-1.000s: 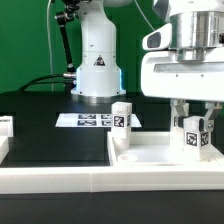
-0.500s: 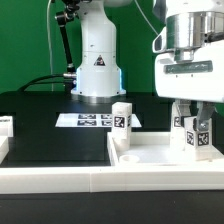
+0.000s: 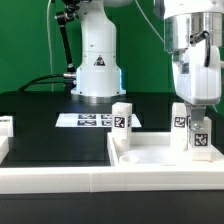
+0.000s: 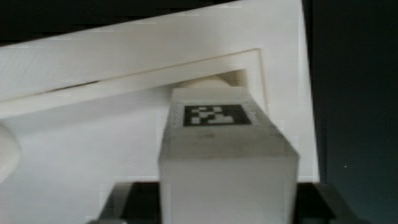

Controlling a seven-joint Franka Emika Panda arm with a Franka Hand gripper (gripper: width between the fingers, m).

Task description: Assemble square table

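The white square tabletop (image 3: 150,156) lies at the front right of the exterior view. One short white leg (image 3: 121,119) stands upright at its left side. My gripper (image 3: 192,112) comes down from above at the exterior view's right. It is shut on a second tagged leg (image 3: 197,138), which it holds upright on the tabletop's right part. In the wrist view this leg (image 4: 222,150) fills the middle between my dark fingers (image 4: 139,205). The gripper (image 4: 222,208) clamps it on both sides, and the tabletop's rimmed face (image 4: 89,95) lies behind it.
The white robot base (image 3: 97,65) stands at the back centre with the marker board (image 3: 88,120) in front of it on the black table. A long white rail (image 3: 60,180) runs along the front. Another white tagged part (image 3: 5,126) sits at the far left.
The wrist has turned. The held leg has turned with it, and its tags now face differently.
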